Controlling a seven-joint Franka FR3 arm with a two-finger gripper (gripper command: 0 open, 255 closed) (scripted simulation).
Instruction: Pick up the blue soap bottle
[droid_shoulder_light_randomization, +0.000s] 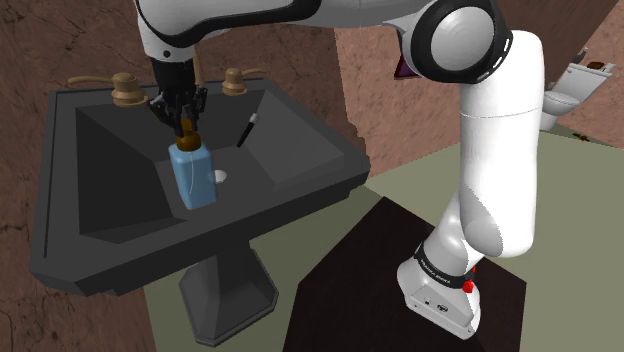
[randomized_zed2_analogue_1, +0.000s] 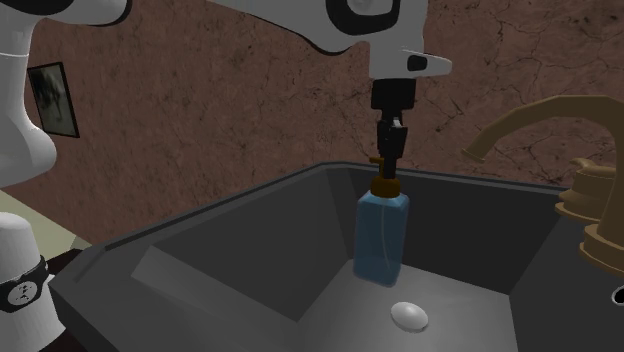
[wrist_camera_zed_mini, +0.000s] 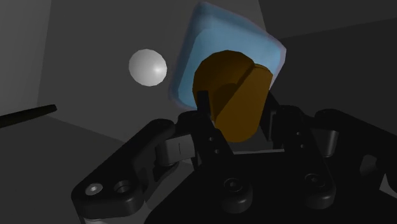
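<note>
The arm (droid_shoulder_light_randomization: 492, 170) climbs from the dark stand (droid_shoulder_light_randomization: 360, 270) at the shoulder view's lower right, folds at the big elbow along the top edge, then stretches across to the upper left. The hand (droid_shoulder_light_randomization: 185, 118) points straight down into the dark grey sink (droid_shoulder_light_randomization: 200, 240).

The hand is closed: its fingers (wrist_camera_zed_mini: 205, 118) clamp either side of the brown pump cap (wrist_camera_zed_mini: 232, 95) on the blue soap bottle (droid_shoulder_light_randomization: 192, 176). The bottle hangs upright under the hand, mid-basin, left of centre in the shoulder view. I can't tell whether its base touches the basin floor.

For room, a white rounded object (randomized_zed2_analogue_1: 409, 316) lies just beside the bottle's base, toward the second exterior view's lower right. A thin black stick (droid_shoulder_light_randomization: 247, 128) rests on the sloped basin wall, right of the bottle in the shoulder view and apart from it. Brown taps (droid_shoulder_light_randomization: 125, 88) sit on the back rim, flanking the hand near the shoulder view's top. The spout (randomized_zed2_analogue_1: 550, 108) arches in from the second exterior view's right, apart from the hand. The basin walls slope up on every side.
</note>
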